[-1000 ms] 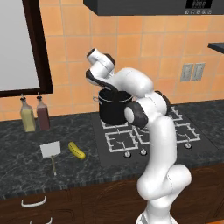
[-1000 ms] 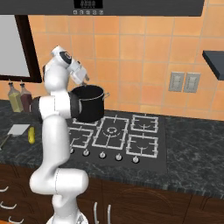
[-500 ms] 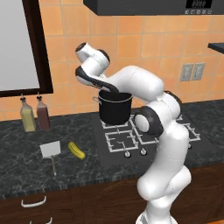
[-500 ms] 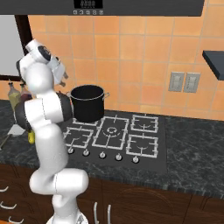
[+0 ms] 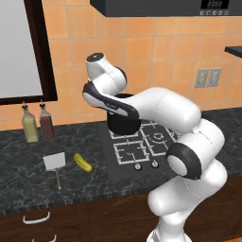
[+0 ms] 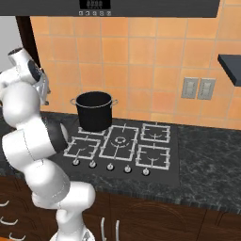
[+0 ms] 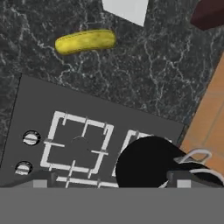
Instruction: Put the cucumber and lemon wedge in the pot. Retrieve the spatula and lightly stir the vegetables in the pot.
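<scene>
Arm has swung left off the pot (image 6: pixel 94 111), fingers spread wide and empty; next move: descend on the lemon wedge (image 5: pixel 82 162), beside the spatula (image 5: pixel 55 163).

Glossy white arm (image 5: pixel 165 108), bulbous links, dark joints

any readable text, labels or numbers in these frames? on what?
No text reads clearly.
Dark range hood panel: light display marks, too small and blurred to read.
Two glass bottles, yellow and dark red: no label legible.
Grey wall outlets: no markings visible.
</scene>
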Available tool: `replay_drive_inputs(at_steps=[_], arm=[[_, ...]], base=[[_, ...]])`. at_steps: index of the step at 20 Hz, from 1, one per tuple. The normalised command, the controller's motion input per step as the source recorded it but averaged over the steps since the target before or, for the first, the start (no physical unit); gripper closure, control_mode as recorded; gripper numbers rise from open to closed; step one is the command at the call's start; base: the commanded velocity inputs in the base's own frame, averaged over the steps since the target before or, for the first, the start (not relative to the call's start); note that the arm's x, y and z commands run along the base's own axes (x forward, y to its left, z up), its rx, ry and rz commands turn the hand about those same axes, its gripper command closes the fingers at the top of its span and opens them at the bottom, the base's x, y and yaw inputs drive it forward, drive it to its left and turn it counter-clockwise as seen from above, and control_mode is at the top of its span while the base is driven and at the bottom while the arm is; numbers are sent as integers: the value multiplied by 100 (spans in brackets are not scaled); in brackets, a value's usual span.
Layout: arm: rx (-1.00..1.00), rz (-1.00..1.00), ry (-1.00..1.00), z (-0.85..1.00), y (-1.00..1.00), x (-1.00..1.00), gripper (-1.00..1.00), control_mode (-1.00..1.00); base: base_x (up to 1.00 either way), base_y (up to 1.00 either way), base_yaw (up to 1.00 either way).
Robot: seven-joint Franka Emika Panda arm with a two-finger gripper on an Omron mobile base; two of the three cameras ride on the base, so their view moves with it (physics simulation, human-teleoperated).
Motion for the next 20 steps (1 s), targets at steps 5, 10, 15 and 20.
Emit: replay_drive_inputs(at_steps=[5,10,15,20], arm=[[40,71,35,-79,29,-8,-100,-100],[7,53,21,-96,82,2,-100,-100],[-13,18,7,-61,81,0,-100,-100],[-19,24,-1,-27,14,-37,-100,-100]], base=[[0,0,0],[0,0,0],[0,0,0],[0,0,0]])
